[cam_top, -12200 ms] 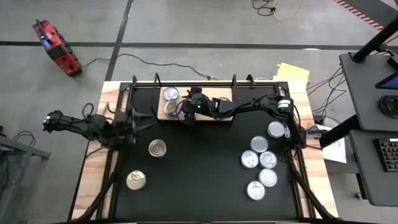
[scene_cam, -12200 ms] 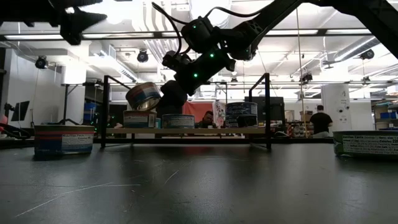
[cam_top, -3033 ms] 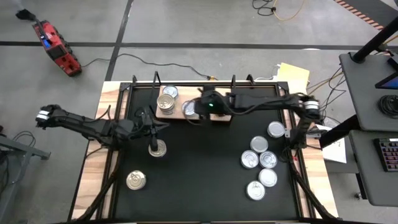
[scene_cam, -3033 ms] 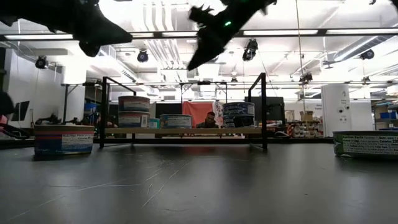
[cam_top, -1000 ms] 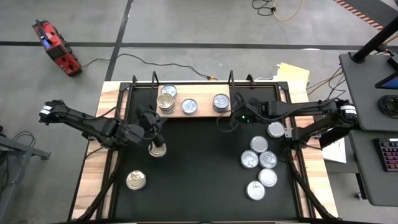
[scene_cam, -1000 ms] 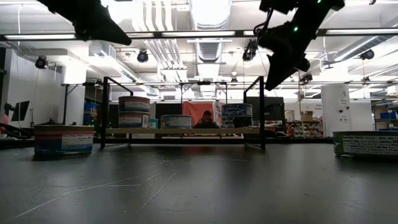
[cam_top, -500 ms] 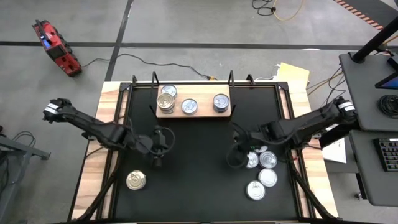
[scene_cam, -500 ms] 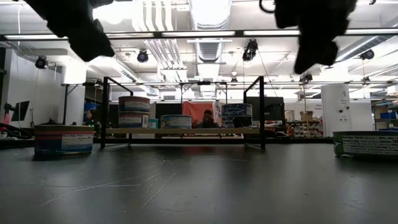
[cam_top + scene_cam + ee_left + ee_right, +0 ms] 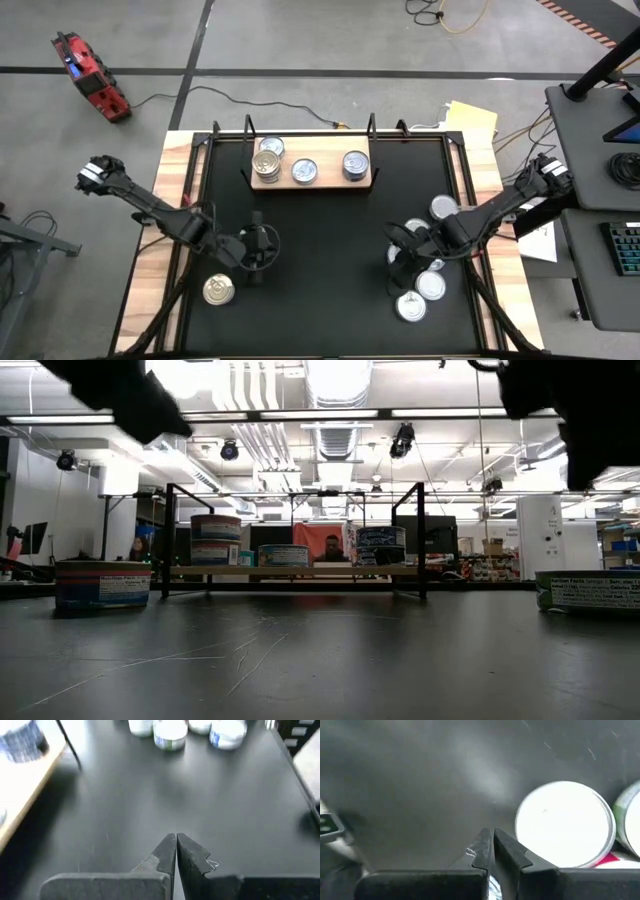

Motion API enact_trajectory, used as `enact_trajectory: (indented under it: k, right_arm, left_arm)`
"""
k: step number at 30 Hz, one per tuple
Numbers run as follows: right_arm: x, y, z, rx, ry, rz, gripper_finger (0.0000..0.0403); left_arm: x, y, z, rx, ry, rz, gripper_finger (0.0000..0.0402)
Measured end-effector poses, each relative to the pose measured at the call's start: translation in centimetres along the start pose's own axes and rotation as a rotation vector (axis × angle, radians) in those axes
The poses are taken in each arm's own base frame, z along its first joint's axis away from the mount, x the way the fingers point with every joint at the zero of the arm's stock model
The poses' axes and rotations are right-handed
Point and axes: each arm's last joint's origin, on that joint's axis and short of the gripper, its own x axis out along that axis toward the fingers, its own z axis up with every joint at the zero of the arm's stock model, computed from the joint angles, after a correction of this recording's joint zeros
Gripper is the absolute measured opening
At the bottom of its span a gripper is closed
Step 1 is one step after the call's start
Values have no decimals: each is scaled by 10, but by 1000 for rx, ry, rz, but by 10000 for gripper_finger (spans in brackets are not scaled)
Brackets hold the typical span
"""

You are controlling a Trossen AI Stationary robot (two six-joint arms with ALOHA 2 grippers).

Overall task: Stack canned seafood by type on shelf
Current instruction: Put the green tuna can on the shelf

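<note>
Shelf (image 9: 310,183) bearing at least five cans, two of them stacked, both grippers (image 9: 256,270) (image 9: 397,283) closed and empty in front of it

One shelf (image 9: 328,158) stands on the table. From above it carries four can tops: one gold-topped can (image 9: 265,165) and three silver-topped cans (image 9: 305,172). From table height, the left pile on the shelf (image 9: 215,539) is two cans high, so the shelf holds at least five. On the black table, two more gold-topped cans sit on the left, one hidden under the left arm. On the right is a group of silver-topped cans (image 9: 432,285); three tops show plainly and more are partly hidden under an arm, so their full number cannot be told. There are two arms, the left arm (image 9: 150,205) and the right arm (image 9: 490,212)
</note>
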Motion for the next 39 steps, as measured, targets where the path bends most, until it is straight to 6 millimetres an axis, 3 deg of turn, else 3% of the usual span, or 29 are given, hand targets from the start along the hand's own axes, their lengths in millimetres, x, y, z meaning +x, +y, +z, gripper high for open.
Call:
enact_trajectory:
  k: [11, 20, 25, 31, 39]
  right_arm:
    - [19, -22, -10, 118, -39, -108, 13]
    - [33, -32, -15, 169, -42, -167, 13]
    - [52, -31, -17, 129, -24, -240, 13]
    - [68, -19, -13, 77, -40, -251, 13]
    - [91, 11, 11, -38, -178, -34, 13]
  left_arm:
    - [29, -14, -4, 58, -42, 23, 0]
    - [37, -21, 2, 78, -149, 51, 0]
    - [40, -23, 4, 110, -186, 54, 0]
    - [43, -24, 3, 110, -183, 54, 0]
    - [53, -27, -5, 105, -148, 57, 0]
